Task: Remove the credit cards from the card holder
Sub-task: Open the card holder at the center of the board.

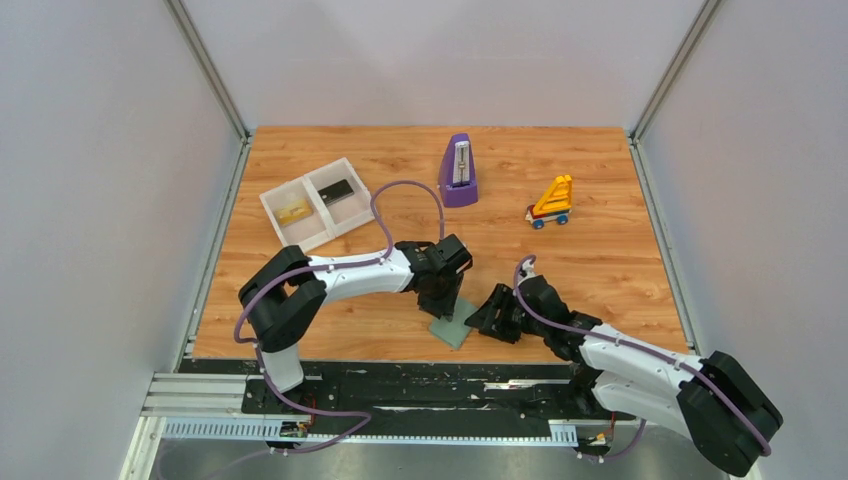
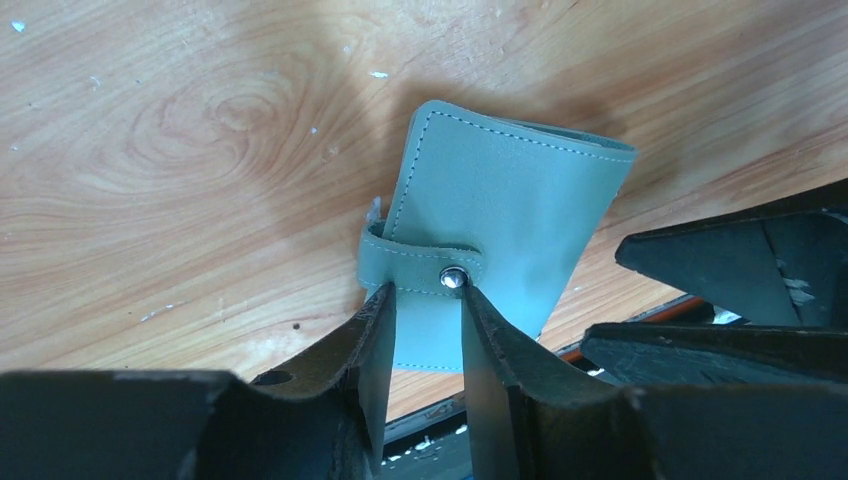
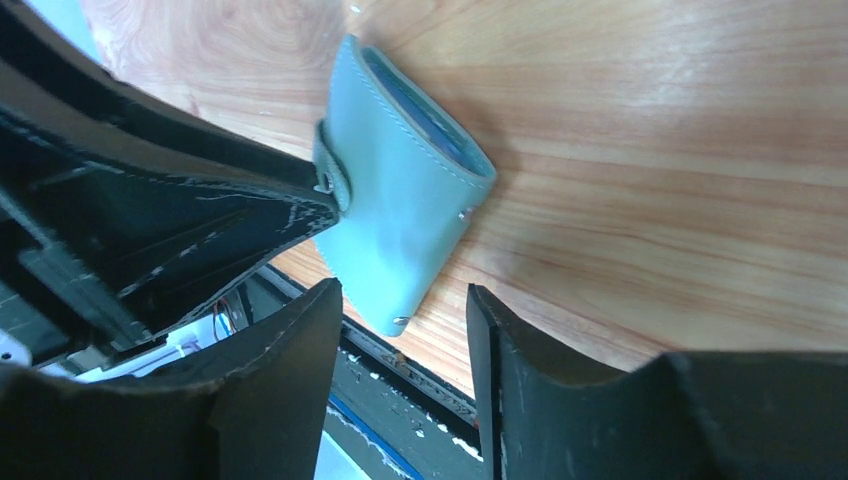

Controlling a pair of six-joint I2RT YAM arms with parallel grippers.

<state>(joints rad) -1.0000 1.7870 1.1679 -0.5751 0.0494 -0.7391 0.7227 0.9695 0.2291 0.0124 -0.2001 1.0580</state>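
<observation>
The pale teal card holder [image 1: 455, 325] lies folded shut on the wood by the table's near edge, its strap [image 2: 415, 258] snapped across the cover. My left gripper [image 2: 427, 292] hangs right over it, jaws a little apart, fingertips [image 2: 382, 300] at the strap's edge beside the snap. My right gripper [image 3: 402, 290] stands open just right of the holder [image 3: 400, 200], with nothing between its fingers. A yellowish credit card [image 1: 293, 213] and a dark one [image 1: 336, 189] lie in separate compartments of the white tray [image 1: 318, 212].
A purple metronome [image 1: 458, 170] stands at the back centre and a yellow toy vehicle [image 1: 551, 203] to its right. The table's near edge and the black rail [image 3: 400, 385] run just beyond the holder's corner. Both arms crowd the holder.
</observation>
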